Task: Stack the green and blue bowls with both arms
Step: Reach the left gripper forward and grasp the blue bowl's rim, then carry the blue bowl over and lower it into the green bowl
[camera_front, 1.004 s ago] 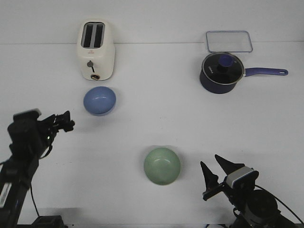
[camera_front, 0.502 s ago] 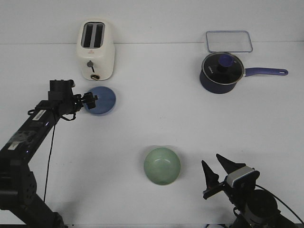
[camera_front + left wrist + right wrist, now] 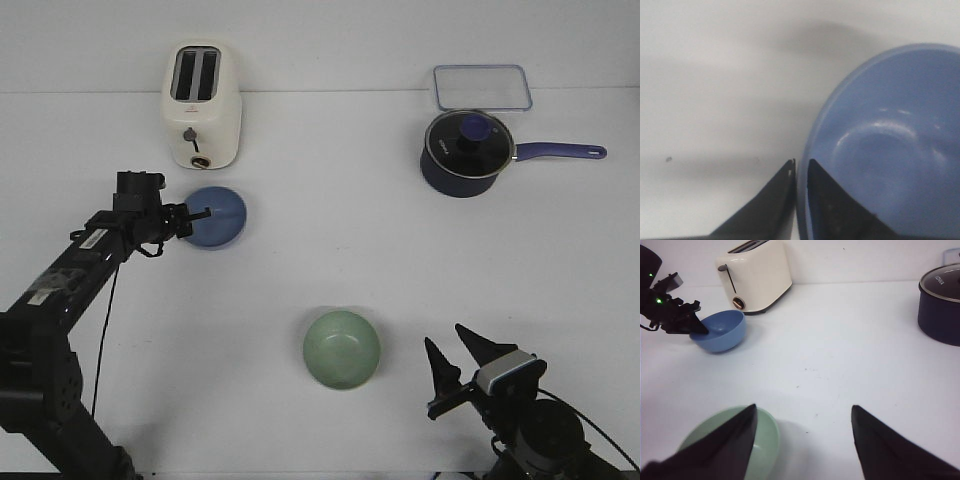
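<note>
Blue bowl [image 3: 214,216], just before the toaster [image 3: 201,105], rim pinched in the left gripper [image 3: 196,214] narrow jaws; green bowl [image 3: 341,348] apart, beside the right gripper [image 3: 455,352] wide jaws; risk: thin rim grip slipping on lifting.

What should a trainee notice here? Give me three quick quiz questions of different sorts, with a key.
1. True or false: the left claw is closed on the rim of the blue bowl.
2. Which bowl lies nearer the right claw? A) blue bowl B) green bowl
3. Fill in: the appliance just behind the blue bowl is a ____.

Key: 1. True: in the left wrist view one finger sits inside the rim, one outside. 2. B. 3. toaster.
</note>
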